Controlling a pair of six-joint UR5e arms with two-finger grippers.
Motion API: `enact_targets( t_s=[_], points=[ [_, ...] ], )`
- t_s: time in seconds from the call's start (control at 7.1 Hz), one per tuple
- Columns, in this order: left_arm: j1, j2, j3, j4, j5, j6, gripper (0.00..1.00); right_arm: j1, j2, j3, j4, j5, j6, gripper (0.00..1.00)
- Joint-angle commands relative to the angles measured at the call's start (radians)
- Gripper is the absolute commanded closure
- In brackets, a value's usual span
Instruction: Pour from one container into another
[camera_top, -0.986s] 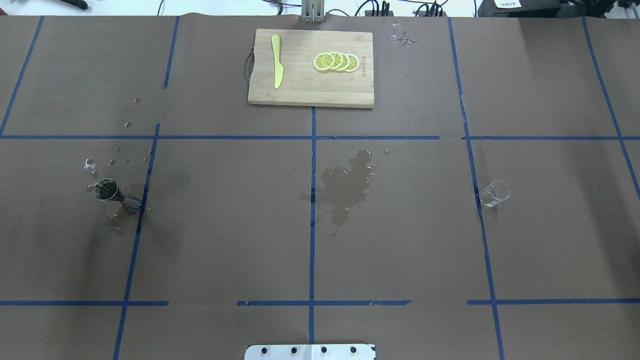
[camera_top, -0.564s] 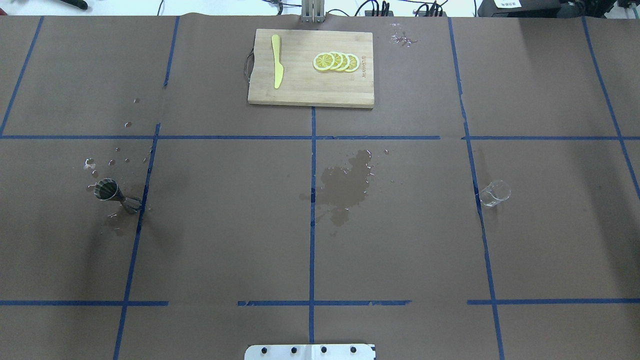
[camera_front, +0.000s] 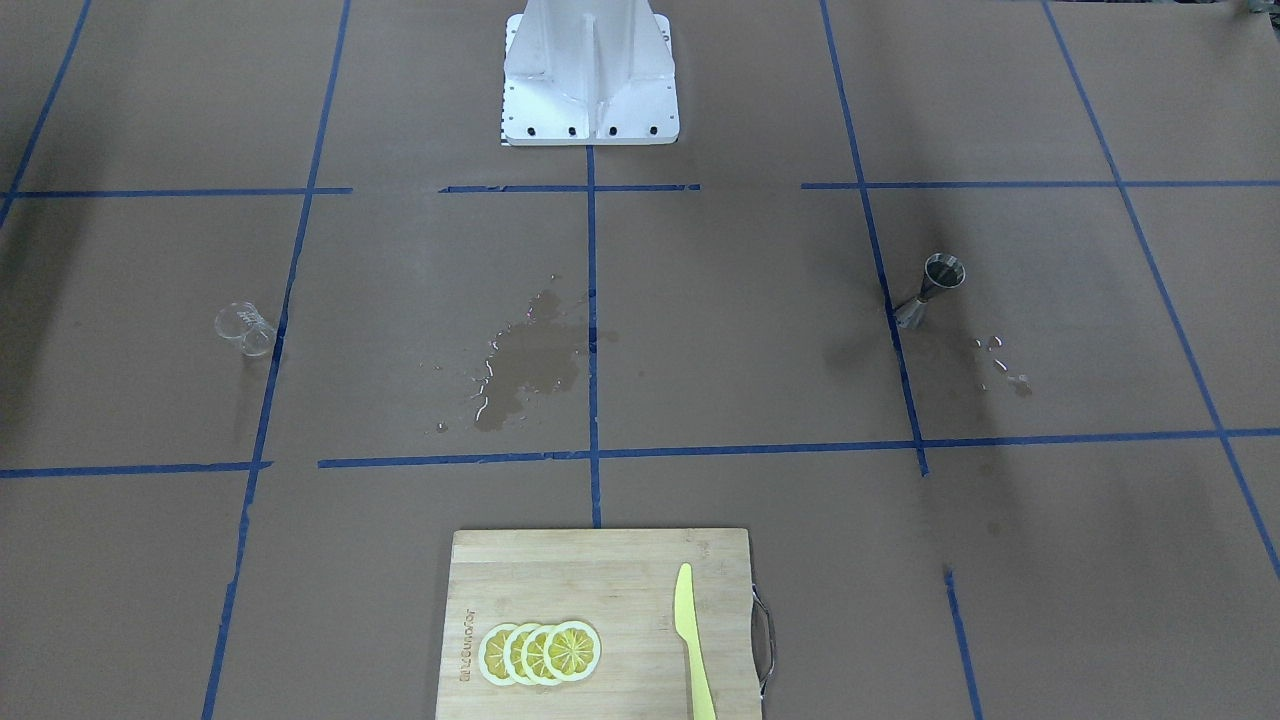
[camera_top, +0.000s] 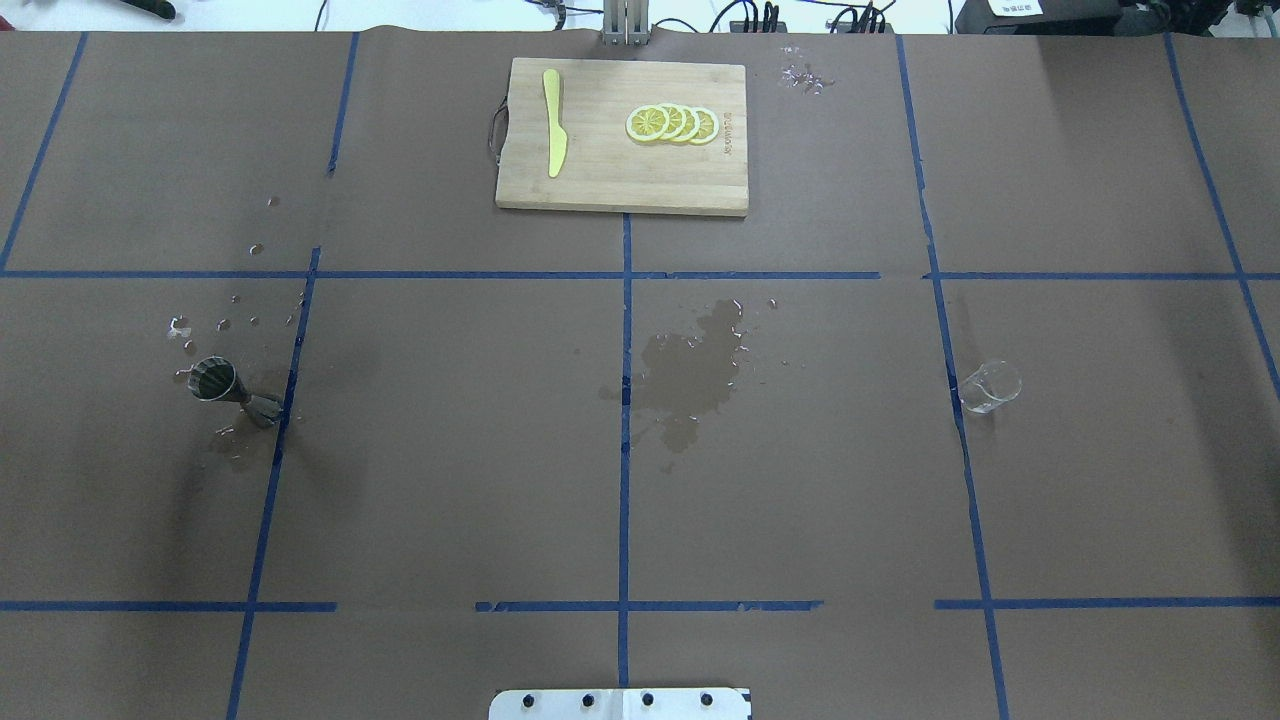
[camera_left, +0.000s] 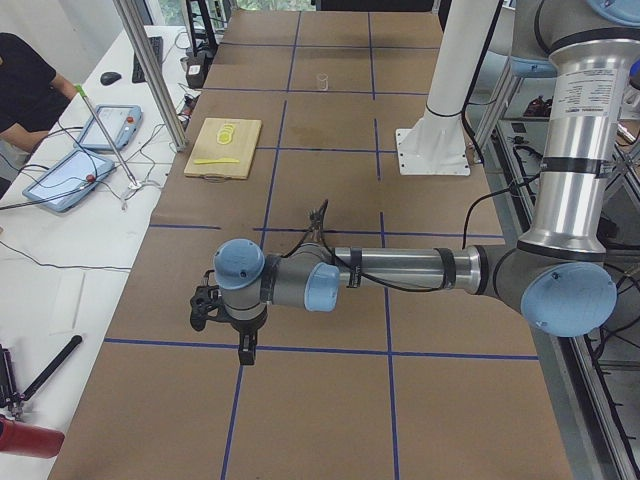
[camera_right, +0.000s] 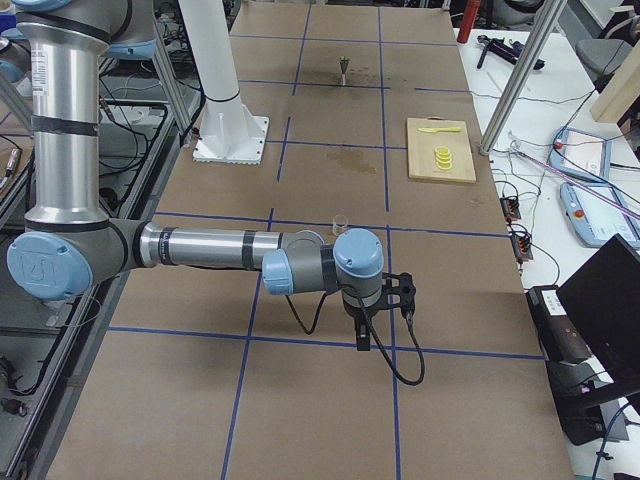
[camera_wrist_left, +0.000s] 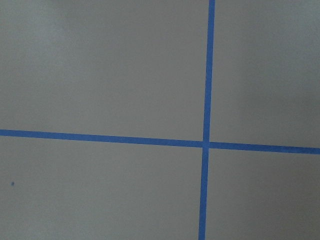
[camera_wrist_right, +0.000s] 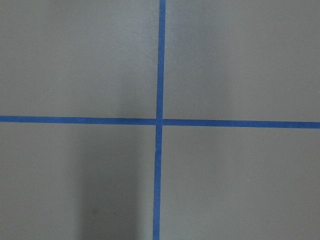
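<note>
Well, on your overhead view the metal jigger (camera_top: 225, 385) stands at nine o'clock, a wet patch (camera_top: 690, 375) marks the centre, and the glass cup (camera_top: 990, 387) sits at three o'clock, possibly empty. You see the left gripper (camera_left: 245, 348) and right gripper (camera_right: 362, 338) only from the side, so whether they are open cannot be told, but both are empty.

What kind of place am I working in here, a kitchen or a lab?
Most likely a robotics lab, not a kitchen: a brown paper table gridded with blue tape, and control tablets on the side bench.
</note>
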Motion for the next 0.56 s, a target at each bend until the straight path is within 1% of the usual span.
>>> enact_targets(
  t_s=[0.0,0.28,0.42],
  points=[
    [0.007,-0.002,-0.001,0.000,-0.001,0.001,0.00,0.000,0.000,0.004,0.001,0.015,0.002,0.00],
    [0.035,-0.002,-0.004,-0.022,-0.003,-0.004,0.00,0.000,0.000,0.005,0.001,0.063,0.002,0.00],
    [0.056,-0.003,-0.007,-0.026,-0.003,-0.004,0.00,0.000,-0.002,0.005,0.001,0.066,0.002,0.00]
  ],
)
